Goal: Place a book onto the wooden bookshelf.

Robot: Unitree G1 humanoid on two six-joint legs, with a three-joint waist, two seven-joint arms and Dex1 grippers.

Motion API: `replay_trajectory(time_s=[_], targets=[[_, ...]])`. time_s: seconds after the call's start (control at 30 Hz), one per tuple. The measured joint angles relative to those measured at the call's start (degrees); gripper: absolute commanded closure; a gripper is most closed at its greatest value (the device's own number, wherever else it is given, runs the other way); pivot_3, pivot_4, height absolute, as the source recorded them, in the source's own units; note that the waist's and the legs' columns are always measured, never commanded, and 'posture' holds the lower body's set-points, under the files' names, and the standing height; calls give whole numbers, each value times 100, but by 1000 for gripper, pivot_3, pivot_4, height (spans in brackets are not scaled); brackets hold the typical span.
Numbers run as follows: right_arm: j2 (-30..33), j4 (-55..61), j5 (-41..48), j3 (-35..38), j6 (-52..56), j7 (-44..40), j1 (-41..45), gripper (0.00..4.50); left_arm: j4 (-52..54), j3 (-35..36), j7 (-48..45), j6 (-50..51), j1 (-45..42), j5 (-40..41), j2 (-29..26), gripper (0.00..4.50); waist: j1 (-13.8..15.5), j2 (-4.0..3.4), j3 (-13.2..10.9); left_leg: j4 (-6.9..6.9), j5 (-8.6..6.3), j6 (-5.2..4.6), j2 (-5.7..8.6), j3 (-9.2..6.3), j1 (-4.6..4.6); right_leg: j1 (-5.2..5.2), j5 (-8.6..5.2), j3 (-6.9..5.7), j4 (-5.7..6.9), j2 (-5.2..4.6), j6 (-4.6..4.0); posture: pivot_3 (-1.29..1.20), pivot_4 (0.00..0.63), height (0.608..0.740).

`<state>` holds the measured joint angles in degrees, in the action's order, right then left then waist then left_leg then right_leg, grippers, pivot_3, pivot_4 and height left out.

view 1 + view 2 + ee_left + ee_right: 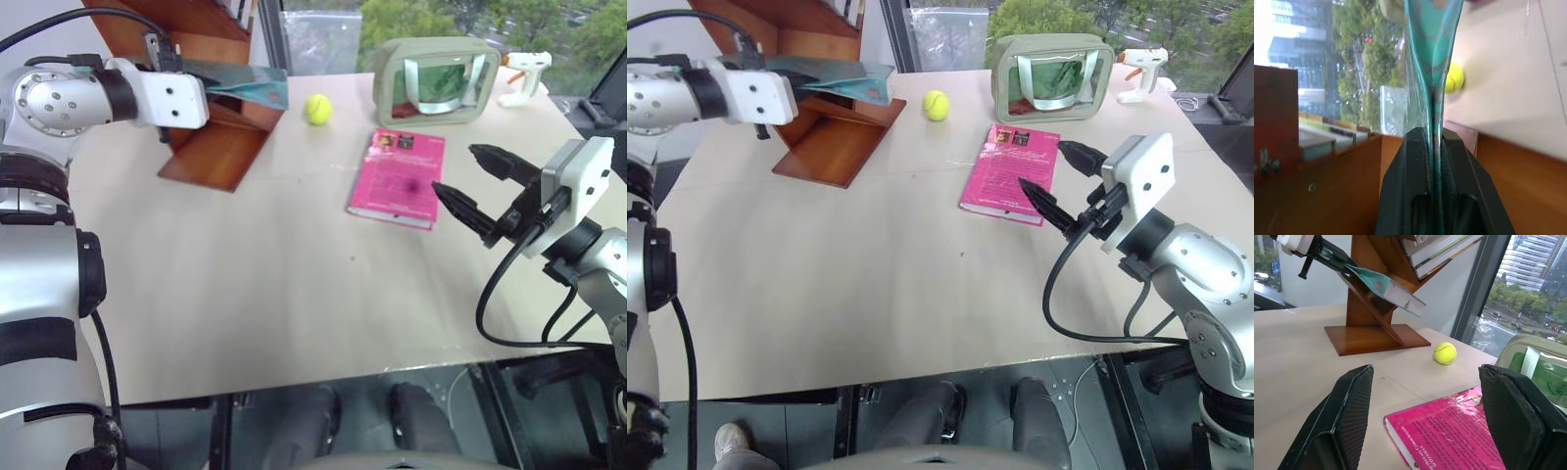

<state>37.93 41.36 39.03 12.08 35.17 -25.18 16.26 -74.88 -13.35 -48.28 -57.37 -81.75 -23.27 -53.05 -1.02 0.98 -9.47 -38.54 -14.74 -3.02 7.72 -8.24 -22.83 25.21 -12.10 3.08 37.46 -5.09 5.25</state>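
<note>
Nearest, the right tool (468, 181) hangs over the right side of the pale beige table (274, 294), its white wrist block angled inward and its two black fingers spread wide with nothing between them. Its tips point toward the thin bright pink book (397, 176), which lies flat on the table just beyond them. The right wrist view looks between those spread fingers and takes in the pink book's printed cover, the round yellow-green tennis ball (1445, 353) on the table farther off, and the side of the shelf unit.

Farther back on the left, the left arm reaches level across the table's far corner. The left tool (1436, 142) is pressed together on the thick teal-green hardcover book (247, 83), pinching it by one edge. The book juts out from the fingers, tilted, over the base of the reddish-brown wooden bookshelf of slanted boards (211, 147). The right wrist view shows the book's pale page edges and its lower side lying along a sloping board, with other books stacked on a higher board. The left wrist view shows the book edge-on between the shut fingers.

At the table's far edge stand a pale green bag with a clear window (438, 80) and a white glue gun (522, 73).
</note>
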Motion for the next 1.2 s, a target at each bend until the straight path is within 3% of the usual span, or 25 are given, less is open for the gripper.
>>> replay_trajectory(time_s=[0.2, 0.37, 0.47, 0.5, 0.53, 0.9, 1.0, 1.07, 1.2], targets=[[1, -2, 41, 1, 46, -1, 2, 926, -10, -17, 281, 402, -28, -122, -43, 4469, -35, 0, 0, 1, 0, 0, -1, 0, 0, 3, 0, 2, 1, 3, 0, 0, 150, 740], [6, -3, 66, 2, 76, 4, 4, 926, -80, -38, 388, 799, -35, -245, -74, 2913, -65, 0, 0, 1, 0, 0, -1, 1, 0, 3, 0, 2, 2, 3, 0, 0, 150, 740], [16, -3, 83, 10, 92, 18, 4, 926, -125, -37, 464, 994, -35, -249, -134, 1503, -92, 2, -1, 1, 0, 0, -1, 0, -1, 3, 0, 1, 2, 4, 0, 0, 150, 740], [18, -3, 85, 10, 93, 26, 4, 926, -125, -31, 484, 1013, -35, -249, -163, 726, -99, 2, -1, 1, 0, 0, -1, 0, -1, 3, 0, 2, 1, 3, 0, 0, 150, 740], [18, -3, 85, 10, 94, 32, 4, 926, -125, -17, 497, 1021, -35, -243, -179, 589, -99, 2, -1, 1, 0, 0, -1, 0, -2, 3, 0, 1, 1, 3, 0, 0, 150, 740], [16, -94, 81, -48, 93, -26, 173, 926, -94, 626, 445, 945, 561, 359, -616, 589, -129, 2, -1, 1, 0, 0, -2, 0, -1, 5, 0, 3, 4, 2, 0, 0, 150, 740], [16, -151, 74, -55, 93, -68, 211, 926, -41, 549, 756, 1111, 775, 217, -735, 1797, -127, 2, 0, 1, 0, 0, -2, 1, 0, 4, 0, 3, 5, 2, 0, 0, 150, 740], [16, -205, 61, -67, 92, -82, 248, 926, -13, 338, 1207, 1316, 838, -119, -786, 2972, -120, 4, 2, 1, 0, 0, -1, 1, 2, 4, 0, 2, 11, 2, 0, 0, 150, 740], [17, -219, 60, -93, 92, -105, 309, 926, 33, 260, 1481, 1330, 871, -226, -690, 4382, -108, 5, 2, 0, 0, 0, -1, 1, 2, 4, 0, 2, 11, 0, 0, 0, 150, 740]])
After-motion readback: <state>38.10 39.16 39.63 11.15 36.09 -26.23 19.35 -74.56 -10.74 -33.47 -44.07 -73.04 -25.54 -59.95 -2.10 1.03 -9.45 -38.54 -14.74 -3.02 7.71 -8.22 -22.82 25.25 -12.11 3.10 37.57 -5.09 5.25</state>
